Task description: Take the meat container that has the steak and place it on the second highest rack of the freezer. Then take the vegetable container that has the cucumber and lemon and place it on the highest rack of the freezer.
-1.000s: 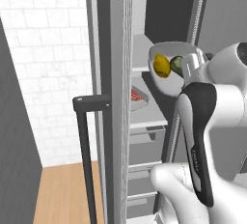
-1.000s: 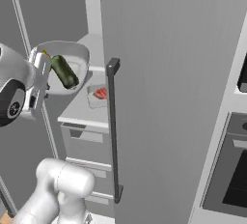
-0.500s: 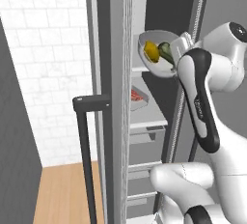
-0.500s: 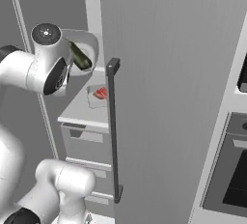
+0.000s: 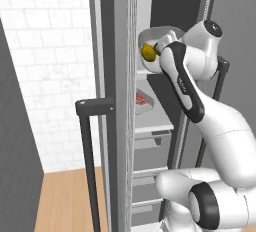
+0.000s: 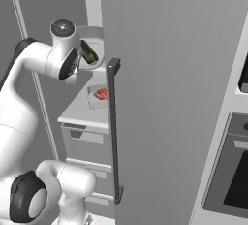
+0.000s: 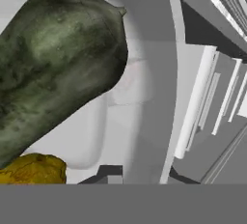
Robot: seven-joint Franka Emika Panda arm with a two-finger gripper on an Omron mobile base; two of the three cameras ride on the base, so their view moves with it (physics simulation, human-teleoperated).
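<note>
Left base view: the white arm (image 5: 200, 101) rises from the lower right, bends at a dark-lined elbow and reaches up and left into the open freezer (image 5: 155, 6); its wrist sits high, level with the upper rack, and the hand is hidden behind the forearm; the vegetable container (image 5: 155, 36) is tilted at the end of the arm, just inside the freezer beside the door's edge, with the lemon (image 5: 147, 51) showing yellow in it; lower down, the meat container (image 5: 142, 101) with the red steak lies on a shelf above the drawers; the freezer door (image 5: 112, 76) stands edge-on, its dark handle (image 5: 87, 151) in front.

Right base view: the arm climbs from the lower left, arches over and ends at a round joint beside the vegetable container, where the dark green cucumber (image 6: 88, 52) leans tilted; the meat container lies on the shelf below, well apart from it.

Hand view: the cucumber fills the upper left, the lemon touches it at the lower left, both against the container's pale wall; whether the pincer is clamped on the rim I cannot tell.
</note>
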